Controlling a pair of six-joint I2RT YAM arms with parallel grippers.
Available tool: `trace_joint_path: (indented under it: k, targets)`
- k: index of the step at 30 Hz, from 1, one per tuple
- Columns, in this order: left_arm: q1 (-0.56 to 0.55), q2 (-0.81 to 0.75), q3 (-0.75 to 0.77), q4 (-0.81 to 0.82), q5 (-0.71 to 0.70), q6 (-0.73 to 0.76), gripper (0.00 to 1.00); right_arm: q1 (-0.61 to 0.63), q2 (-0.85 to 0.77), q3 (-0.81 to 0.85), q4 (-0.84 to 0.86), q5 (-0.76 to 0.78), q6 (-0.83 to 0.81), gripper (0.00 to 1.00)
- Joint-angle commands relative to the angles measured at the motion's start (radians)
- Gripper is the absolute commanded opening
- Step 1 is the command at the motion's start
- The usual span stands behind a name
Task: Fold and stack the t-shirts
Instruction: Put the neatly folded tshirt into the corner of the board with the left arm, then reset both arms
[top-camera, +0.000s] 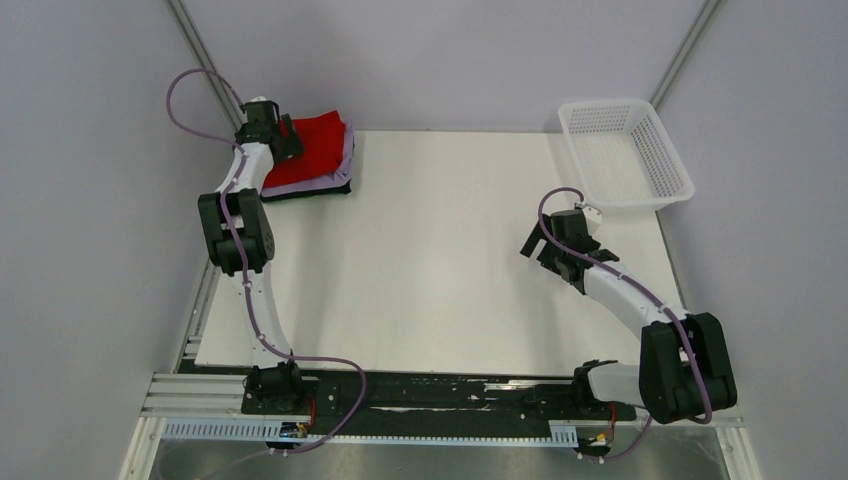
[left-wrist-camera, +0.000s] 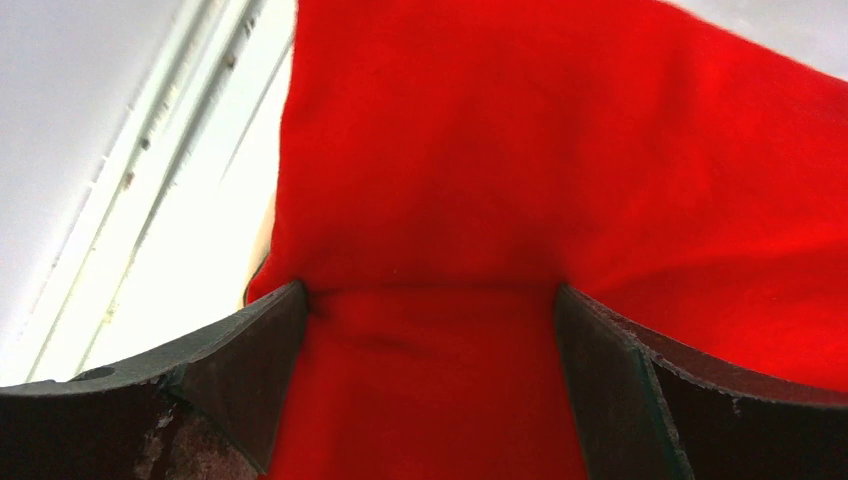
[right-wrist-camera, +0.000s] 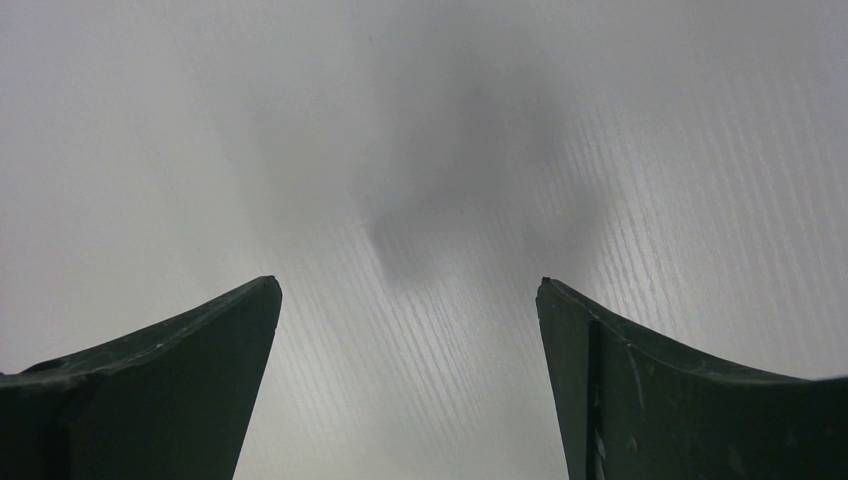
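The folded red t-shirt (top-camera: 320, 140) lies on top of the lavender t-shirt (top-camera: 338, 177) and the dark t-shirt (top-camera: 322, 192), stacked at the far left corner of the table. My left gripper (top-camera: 286, 137) is at the stack's left edge. In the left wrist view its jaws (left-wrist-camera: 430, 292) stand wide apart with red cloth (left-wrist-camera: 520, 150) filling the gap and lying against both fingers. My right gripper (top-camera: 536, 246) is open and empty over bare table at the right, also shown in the right wrist view (right-wrist-camera: 410, 285).
A white mesh basket (top-camera: 668, 150) stands at the far right corner. The white table (top-camera: 450, 270) runs between the arms. A metal frame rail (left-wrist-camera: 130, 180) runs just left of the stack, near the left wall.
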Motion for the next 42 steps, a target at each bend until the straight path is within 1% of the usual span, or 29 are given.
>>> trace_joint_path:
  k: [1, 6, 10, 14, 18, 20, 26, 28, 29, 30, 31, 32, 33, 34, 35, 36, 37, 38, 39, 40, 41, 42]
  targets:
    - [0.035, 0.057, -0.051, 0.053, 0.089, -0.107, 1.00, -0.006, 0.020, 0.044, 0.005, 0.029, -0.014, 1.00]
    - [0.040, 0.059, -0.097, 0.094, 0.122, -0.118, 1.00, -0.006, 0.026, 0.053, -0.001, 0.034, -0.014, 1.00]
    - [0.040, 0.011, -0.113, 0.111, 0.140, -0.099, 1.00, -0.006, 0.019, 0.053, -0.001, 0.032, -0.014, 1.00]
    - [0.039, -0.069, -0.128, 0.119, 0.152, -0.076, 1.00, -0.006, 0.014, 0.052, 0.000, 0.026, -0.012, 1.00]
    - [0.032, -0.197, -0.159, 0.132, 0.156, -0.064, 1.00, -0.005, 0.001, 0.052, -0.001, 0.014, -0.011, 1.00]
    - [0.019, -0.258, -0.181, 0.138, 0.134, -0.053, 1.00, -0.006, -0.012, 0.049, -0.001, 0.007, -0.010, 1.00]
    - [-0.083, -0.422, -0.184, 0.075, -0.001, 0.019, 1.00, -0.005, -0.090, 0.032, -0.005, 0.006, 0.003, 1.00]
    - [-0.116, -0.478, -0.187, 0.039, -0.022, 0.017, 1.00, -0.006, -0.133, 0.023, -0.006, 0.003, 0.009, 1.00]
    - [-0.154, -0.499, -0.193, 0.007, -0.022, 0.003, 1.00, -0.006, -0.162, 0.017, -0.006, -0.001, 0.012, 1.00]
    - [-0.168, -0.541, -0.204, -0.007, -0.018, -0.019, 1.00, -0.006, -0.184, 0.011, -0.008, -0.006, 0.017, 1.00]
    - [-0.200, -0.568, -0.243, -0.024, -0.015, -0.030, 1.00, -0.005, -0.209, 0.004, -0.009, -0.011, 0.022, 1.00]
    - [-0.216, -0.629, -0.272, -0.022, -0.008, -0.052, 1.00, -0.005, -0.232, -0.004, -0.010, -0.015, 0.024, 1.00]
    - [-0.254, -0.661, -0.351, 0.000, -0.003, -0.059, 1.00, -0.005, -0.256, -0.011, -0.011, -0.016, 0.024, 1.00]
    - [-0.277, -0.730, -0.395, 0.014, 0.005, -0.068, 1.00, -0.006, -0.277, -0.019, -0.013, -0.017, 0.024, 1.00]
    - [-0.320, -0.764, -0.491, 0.041, 0.004, -0.077, 1.00, -0.006, -0.299, -0.027, -0.014, -0.016, 0.024, 1.00]
    - [-0.362, -0.831, -0.536, 0.049, -0.002, -0.109, 1.00, -0.006, -0.320, -0.035, -0.017, -0.016, 0.026, 1.00]
    - [-0.383, -0.864, -0.630, 0.062, 0.002, -0.123, 1.00, -0.005, -0.340, -0.043, -0.021, -0.017, 0.031, 1.00]
    - [-0.421, -0.922, -0.674, 0.066, 0.015, -0.146, 1.00, -0.005, -0.360, -0.052, -0.025, -0.018, 0.033, 1.00]
    - [-0.444, -0.982, -0.766, 0.072, 0.008, -0.156, 1.00, -0.006, -0.378, -0.058, -0.032, -0.018, 0.036, 1.00]
    - [-0.497, -1.013, -0.815, 0.077, 0.000, -0.168, 1.00, -0.006, -0.396, -0.067, -0.036, -0.018, 0.039, 1.00]
    - [-0.525, -1.070, -0.909, 0.094, -0.030, -0.171, 1.00, -0.006, -0.414, -0.076, -0.038, -0.015, 0.044, 1.00]
    - [-0.581, -1.098, -0.995, 0.112, -0.045, -0.172, 1.00, -0.006, -0.433, -0.087, -0.041, -0.007, 0.051, 1.00]
